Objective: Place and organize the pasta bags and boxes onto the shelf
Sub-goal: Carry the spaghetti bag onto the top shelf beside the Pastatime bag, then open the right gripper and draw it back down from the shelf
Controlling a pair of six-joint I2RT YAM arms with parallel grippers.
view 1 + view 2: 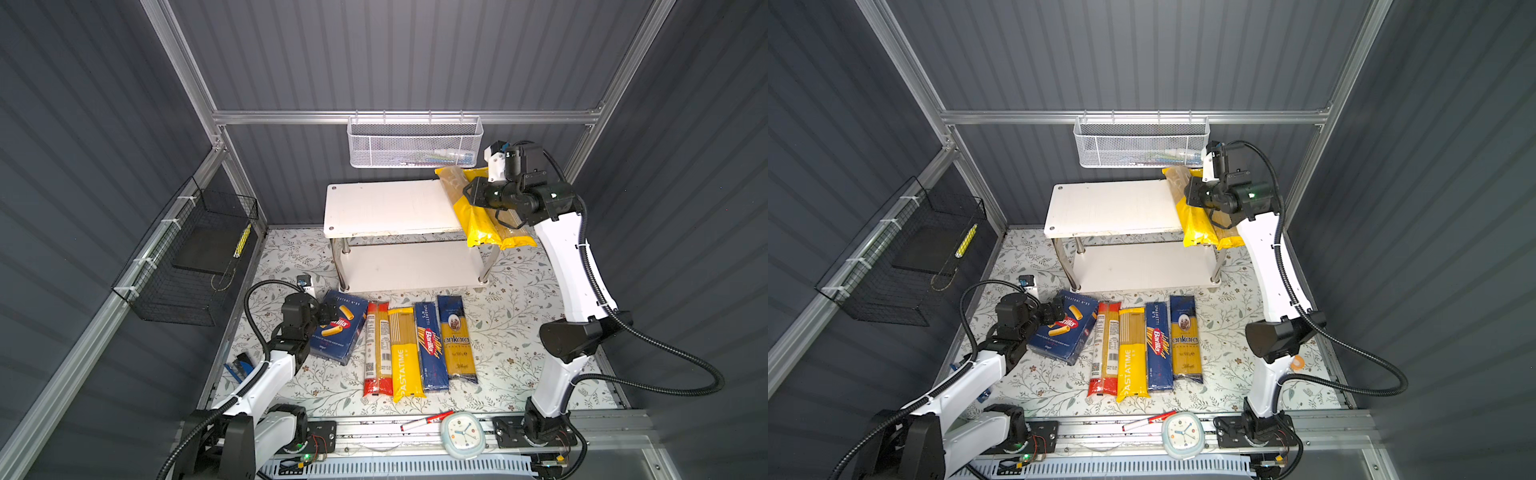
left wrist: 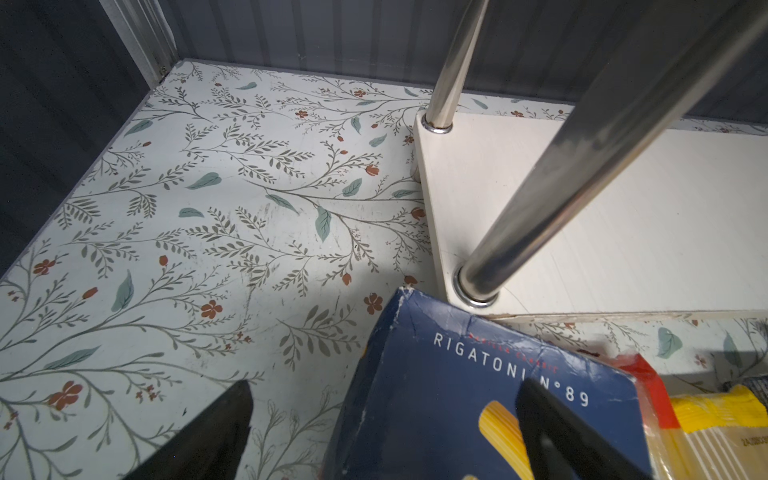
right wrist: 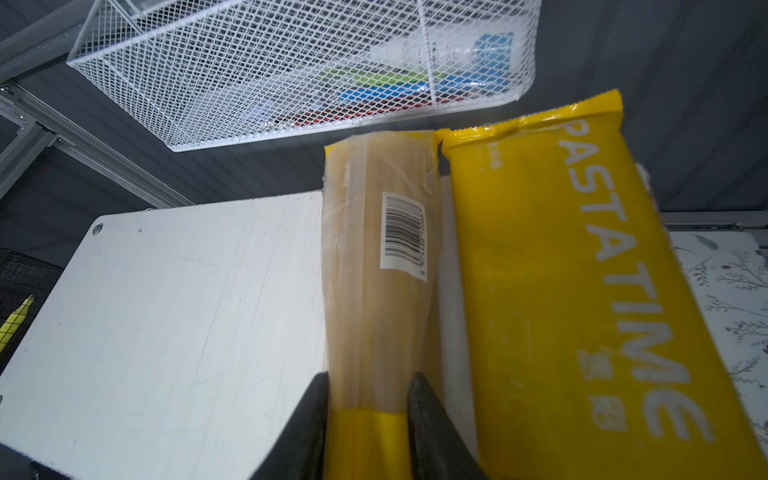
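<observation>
The white two-tier shelf (image 1: pixel 386 208) (image 1: pixel 1108 208) stands at the back. On the right end of its top board lie two yellow PASTATIME bags. My right gripper (image 3: pixel 368 382) (image 1: pixel 471 193) is shut on the left bag (image 3: pixel 378 249) (image 1: pixel 478 226), with a finger pressed to each side. The other bag (image 3: pixel 540 270) lies beside it. On the floral mat lie the rigatoni box (image 1: pixel 338 332), a red-ended bag (image 1: pixel 377 345), a third PASTATIME bag (image 1: pixel 405 353), the spaghetti box (image 1: pixel 432 345) and the ankara bag (image 1: pixel 457 336). My left gripper (image 2: pixel 384 386) (image 1: pixel 328 313) is open astride the rigatoni box's (image 2: pixel 457 395) left edge.
A white mesh basket (image 1: pixel 415 143) hangs on the back rail just above the shelf. A black wire basket (image 1: pixel 195 257) hangs on the left wall. A clock (image 1: pixel 462 434) and a red-white marker (image 1: pixel 426 420) lie on the front rail. Chrome shelf legs (image 2: pixel 582 166) stand close to the left gripper.
</observation>
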